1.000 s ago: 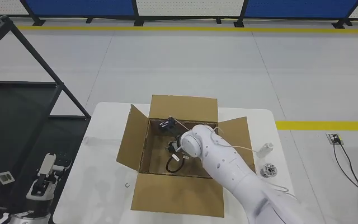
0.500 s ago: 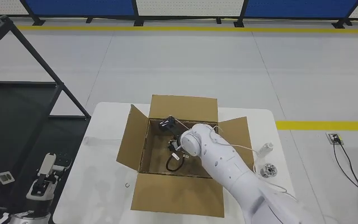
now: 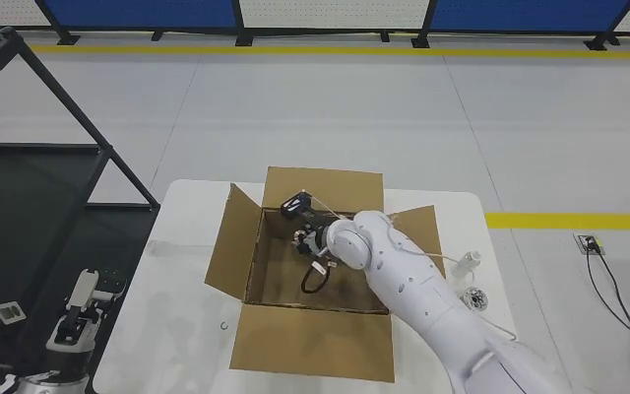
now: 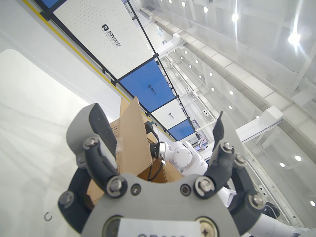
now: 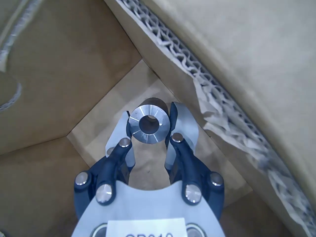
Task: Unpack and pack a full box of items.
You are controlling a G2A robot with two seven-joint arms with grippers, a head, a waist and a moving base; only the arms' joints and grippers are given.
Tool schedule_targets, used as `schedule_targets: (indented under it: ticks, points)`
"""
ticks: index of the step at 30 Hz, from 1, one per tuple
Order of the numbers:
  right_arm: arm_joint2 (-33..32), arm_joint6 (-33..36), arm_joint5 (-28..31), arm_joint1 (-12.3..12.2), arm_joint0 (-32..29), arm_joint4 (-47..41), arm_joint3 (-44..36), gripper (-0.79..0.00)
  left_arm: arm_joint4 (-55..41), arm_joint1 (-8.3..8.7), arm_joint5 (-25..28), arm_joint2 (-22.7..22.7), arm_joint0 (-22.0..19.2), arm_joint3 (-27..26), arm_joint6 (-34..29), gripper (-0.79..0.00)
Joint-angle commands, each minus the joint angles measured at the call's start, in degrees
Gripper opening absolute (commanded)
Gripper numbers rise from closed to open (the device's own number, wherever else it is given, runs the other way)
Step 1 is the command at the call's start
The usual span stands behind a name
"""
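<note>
Nearest the robot, the left gripper (image 4: 158,115) points up and away from the white table (image 3: 187,295), jaws set wide apart with nothing between them. A small open ring (image 3: 225,326) lies on the table near the front left corner of the cardboard box (image 3: 320,187).

The box stands at mid-table with all four flaps folded outward. The right arm (image 3: 394,281) reaches into it from the near right side. In the right wrist view, the right gripper (image 5: 150,110) is closed narrowly on a short metal cylinder with a bored centre (image 5: 149,124), one finger on each side of it. The cylinder is inside the box, and a corner of the box floor shows beyond it. Whether it touches the floor cannot be told.

To the right of the box, a small white bottle (image 3: 471,259) and a round metal part (image 3: 474,297) sit on the table, close together.
</note>
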State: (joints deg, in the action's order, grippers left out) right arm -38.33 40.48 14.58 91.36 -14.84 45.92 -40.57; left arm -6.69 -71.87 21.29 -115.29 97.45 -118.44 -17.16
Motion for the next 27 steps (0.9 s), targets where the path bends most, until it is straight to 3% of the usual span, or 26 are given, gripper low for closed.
schedule_targets:
  ticks: [1,6,9,12,27]
  points:
    - [-2.56,1.42,-1.06,-2.14,-2.83,2.07,-6.66,-0.785,0.00,0.00,0.00,0.00,0.00,0.00,0.00,0.000]
    - [-12.61,8.76,-4.11,-8.28,-15.65,9.49,-30.96,-0.785,0.00,0.00,0.00,0.00,0.00,0.00,0.00,0.000]
    - [-17.99,11.58,-3.11,-10.60,-23.15,11.90,-42.77,-0.785,0.00,0.00,0.00,0.00,0.00,0.00,0.00,0.000]
    - [-21.35,11.54,-2.26,-11.74,-28.12,12.21,-49.43,-0.785,0.00,0.00,0.00,0.00,0.00,0.00,0.00,0.000]
    - [-21.65,11.07,-1.75,-11.93,-29.21,12.52,-50.39,-0.785,0.00,0.00,0.00,0.00,0.00,0.00,0.00,0.000]
